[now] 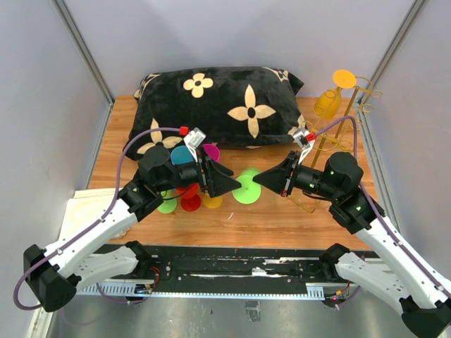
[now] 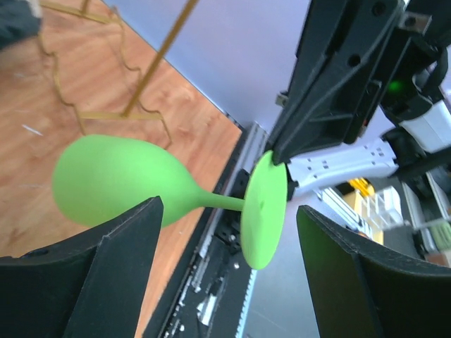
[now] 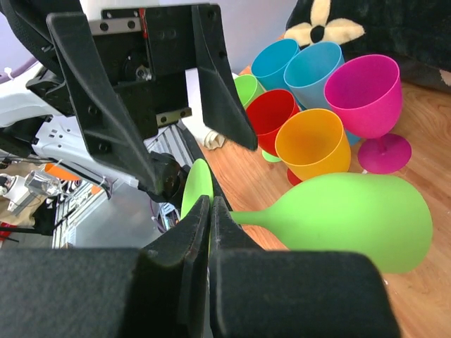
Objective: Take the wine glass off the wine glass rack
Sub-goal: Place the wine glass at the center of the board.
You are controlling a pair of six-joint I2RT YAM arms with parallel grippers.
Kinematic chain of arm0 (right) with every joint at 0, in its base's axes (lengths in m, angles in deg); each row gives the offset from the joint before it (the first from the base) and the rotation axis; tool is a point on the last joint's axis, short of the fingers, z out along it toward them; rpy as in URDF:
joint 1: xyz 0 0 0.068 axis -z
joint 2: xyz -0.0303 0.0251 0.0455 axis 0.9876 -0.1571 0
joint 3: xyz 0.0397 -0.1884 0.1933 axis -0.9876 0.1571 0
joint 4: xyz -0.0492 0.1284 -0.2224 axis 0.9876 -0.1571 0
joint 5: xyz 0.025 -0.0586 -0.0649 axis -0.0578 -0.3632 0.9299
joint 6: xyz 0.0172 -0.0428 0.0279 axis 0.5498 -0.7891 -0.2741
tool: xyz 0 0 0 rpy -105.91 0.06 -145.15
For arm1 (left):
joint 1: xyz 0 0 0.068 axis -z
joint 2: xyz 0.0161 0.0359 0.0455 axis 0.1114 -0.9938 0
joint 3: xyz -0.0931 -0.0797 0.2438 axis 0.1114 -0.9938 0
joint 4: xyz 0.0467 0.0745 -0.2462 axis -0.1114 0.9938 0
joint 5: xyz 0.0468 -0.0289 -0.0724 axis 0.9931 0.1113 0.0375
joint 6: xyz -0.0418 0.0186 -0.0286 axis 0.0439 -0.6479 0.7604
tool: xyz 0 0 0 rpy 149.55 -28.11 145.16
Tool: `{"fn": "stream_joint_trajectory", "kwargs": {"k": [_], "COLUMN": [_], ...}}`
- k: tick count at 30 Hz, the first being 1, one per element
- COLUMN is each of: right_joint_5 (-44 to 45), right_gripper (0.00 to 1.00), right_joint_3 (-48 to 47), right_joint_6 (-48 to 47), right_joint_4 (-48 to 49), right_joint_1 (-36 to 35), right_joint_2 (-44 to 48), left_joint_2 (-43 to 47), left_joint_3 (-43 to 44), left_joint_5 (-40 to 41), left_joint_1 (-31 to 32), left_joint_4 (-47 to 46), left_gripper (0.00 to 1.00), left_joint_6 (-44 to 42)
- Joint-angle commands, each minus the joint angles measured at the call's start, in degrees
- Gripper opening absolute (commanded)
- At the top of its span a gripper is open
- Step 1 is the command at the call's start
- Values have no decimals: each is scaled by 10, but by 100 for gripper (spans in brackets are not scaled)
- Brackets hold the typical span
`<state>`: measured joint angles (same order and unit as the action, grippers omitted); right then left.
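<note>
The gold wire wine glass rack (image 1: 350, 113) stands at the back right, with a yellow glass (image 1: 329, 103) hanging upside down on it. My right gripper (image 1: 256, 179) is shut on the round foot of a lime green wine glass (image 1: 246, 187), held off the rack above the table with its foot uppermost. In the right wrist view my right gripper (image 3: 211, 203) pinches the foot edge and the green bowl (image 3: 352, 218) shows beyond. My left gripper (image 1: 234, 184) is open and faces it. In the left wrist view the left gripper (image 2: 229, 211) straddles the glass stem and foot (image 2: 264, 211) without touching.
A black pillow with cream flowers (image 1: 211, 105) lies at the back. A cluster of coloured glasses (image 1: 184, 197) stands under my left arm, shown in the right wrist view as blue, red, orange and magenta (image 3: 363, 91). The rack's wire base (image 2: 106, 113) lies to the right of the green glass.
</note>
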<state>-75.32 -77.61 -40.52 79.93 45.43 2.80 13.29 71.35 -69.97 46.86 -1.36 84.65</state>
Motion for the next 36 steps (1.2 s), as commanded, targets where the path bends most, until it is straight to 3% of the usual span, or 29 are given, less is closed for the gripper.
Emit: {"fn": "stream_joint_trajectory", "kwargs": {"k": [1,7,12,15,16,19,22,24,30,33,36], "right_joint_5": [18,16,1,0,0,-1,-19,-33,-64,-72,-78], "right_gripper": [1,1,1,2,6,31,47,53,49,33,12], "right_joint_3": [-1,6,15,17,17,18,23,26,36,41,44], "right_joint_6": [3,3,1,-15,-23,-47,-65,-68,-52,-40,-48], "right_joint_4": [29,31,44,24,13,-27,-49,-53,-23,4,14], "right_joint_1": [-10,-11,-12,-12,-12,-12,-12,-12,-12,-18,-22], "right_joint_2": [11,13,17,24,28,42,53,53,34,25,21], "left_joint_2": [-18,-21,-25,-23,-20,-12,-4,-3,-5,-6,-3], "left_joint_3": [6,9,10,7,5,-6,-14,-17,-18,-16,-15], "left_joint_5": [-63,-57,-70,-71,-72,-76,-76,-77,-71,-66,-54], "left_joint_1": [25,29,29,29,30,30,31,33,44,49,51], "left_joint_4": [-40,-31,-33,-41,-46,-65,-80,-86,-94,-89,-81], "left_gripper": [78,51,15,1,1,0,1,1,0,1,1], "left_joint_6": [-10,-20,-28,-28,-28,-24,-22,-21,-26,-33,-39]}}
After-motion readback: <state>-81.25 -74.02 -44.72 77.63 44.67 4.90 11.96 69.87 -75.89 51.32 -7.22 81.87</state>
